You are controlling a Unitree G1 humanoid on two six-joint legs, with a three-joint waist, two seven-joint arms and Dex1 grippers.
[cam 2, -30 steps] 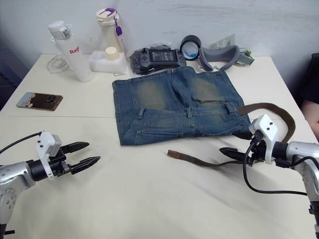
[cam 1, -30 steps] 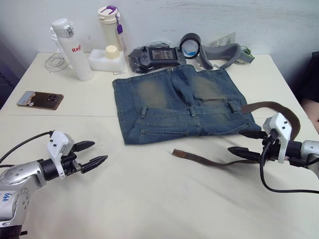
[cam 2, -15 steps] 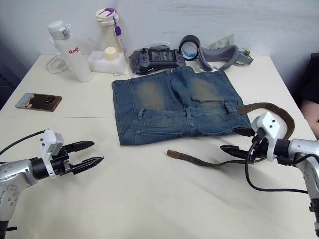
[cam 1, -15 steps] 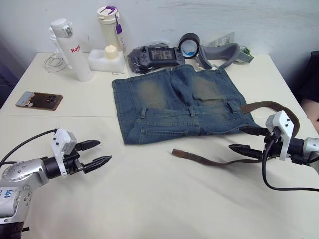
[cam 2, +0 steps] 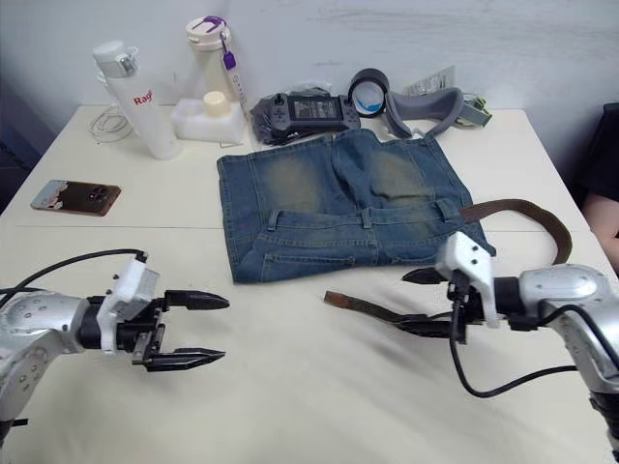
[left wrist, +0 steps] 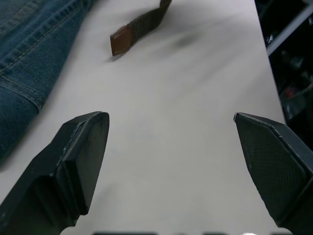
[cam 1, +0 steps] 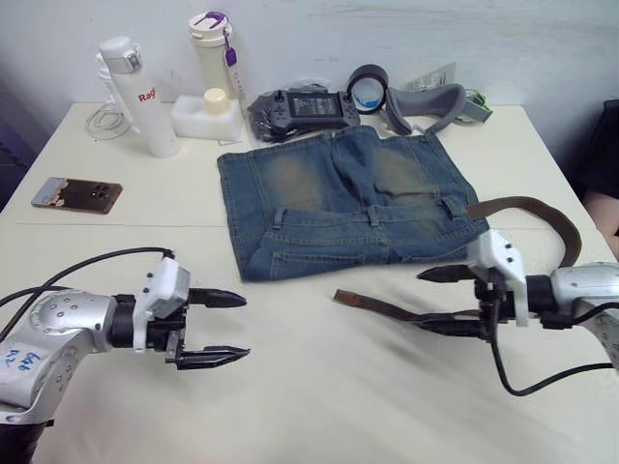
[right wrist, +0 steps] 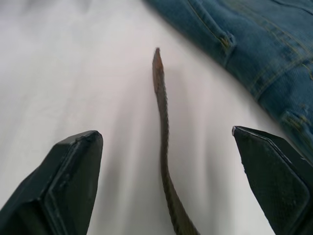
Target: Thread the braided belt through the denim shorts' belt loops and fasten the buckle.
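Observation:
The denim shorts (cam 1: 348,198) lie flat at the table's middle, waistband toward me, with belt loops (cam 1: 373,215) along it. The braided belt (cam 1: 387,309) lies in front of them. Its tan tip (cam 1: 343,296) points left, and the strap curves round on the right (cam 1: 566,227) back to the shorts' corner. The buckle is hidden. My right gripper (cam 1: 426,301) is open, one finger on each side of the strap (right wrist: 161,112), near the tip. My left gripper (cam 1: 242,327) is open and holds nothing, left of the tip (left wrist: 128,39) and in front of the shorts' left corner.
At the back stand a white bottle (cam 1: 135,97), a purple-lidded bottle (cam 1: 215,53), a white container (cam 1: 208,114), a game controller (cam 1: 305,108), a tape roll (cam 1: 369,89) and a grey padded band (cam 1: 426,104). A phone (cam 1: 77,193) lies at the left.
Both grippers moved toward the table's middle. The left one turned and came right. The right one slid left along the belt and now straddles the strap.

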